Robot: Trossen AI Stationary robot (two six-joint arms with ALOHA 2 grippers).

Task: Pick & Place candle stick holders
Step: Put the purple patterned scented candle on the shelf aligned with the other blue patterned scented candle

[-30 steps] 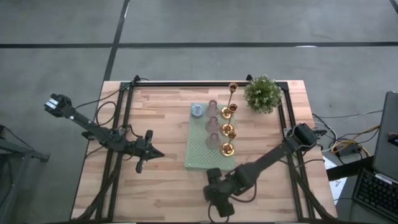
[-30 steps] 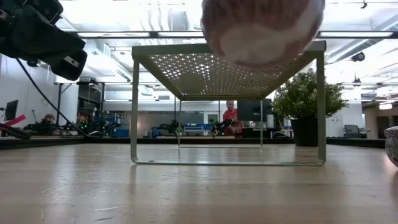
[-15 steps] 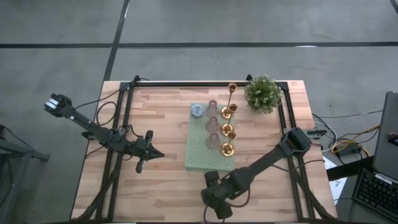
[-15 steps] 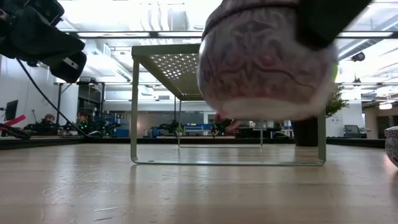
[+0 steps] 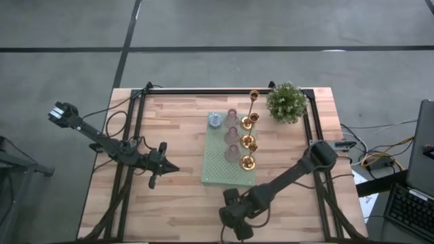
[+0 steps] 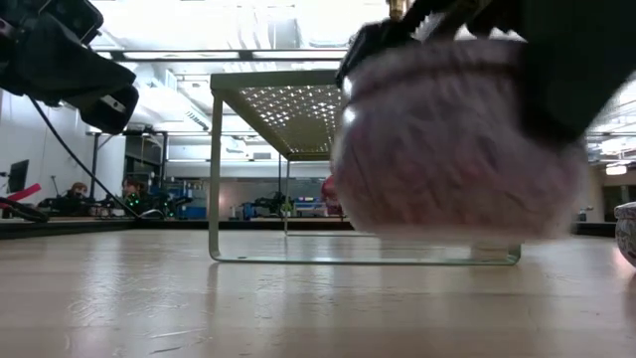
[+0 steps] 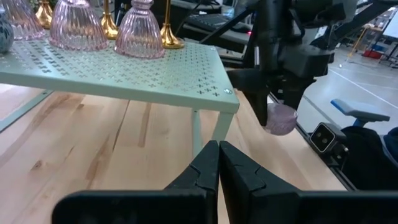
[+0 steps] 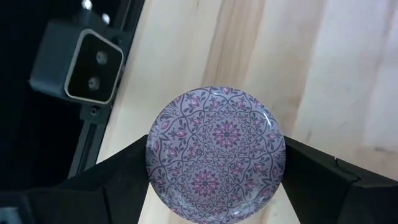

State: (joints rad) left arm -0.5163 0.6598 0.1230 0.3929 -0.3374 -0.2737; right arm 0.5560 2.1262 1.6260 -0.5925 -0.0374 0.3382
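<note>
My right gripper [image 5: 234,215] is near the table's near edge, shut on a small round holder with a pink and purple pattern [image 8: 216,152], which fills the low view [image 6: 447,139]. My left gripper [image 5: 173,168] is shut and empty over the table's left middle. Several gold holders [image 5: 248,142], one of them tall and thin [image 5: 253,98], stand on the pale green perforated mat [image 5: 217,169]. The mat is a raised shelf on thin legs. Pink glass cups [image 5: 232,135] and a blue-grey one [image 5: 215,120] stand there too. My right gripper pinches the round holder by its two opposite sides [image 8: 152,155] between its two fingers [image 8: 311,171]. The fingers point down from above. The holder's patterned round face looks up at the wrist. It hangs a little above the table, clear of it.
A green potted plant [image 5: 285,102] stands at the far right corner. A small camera box [image 8: 87,62] sits at the table's near edge, beside the held holder. Another round patterned thing [image 6: 626,234] shows at the low view's right edge. Bare wood lies left of the mat.
My right gripper has gone down toward the table and a little toward its near edge, still shut on the round holder. The holder has come lower and closer to the low camera.
</note>
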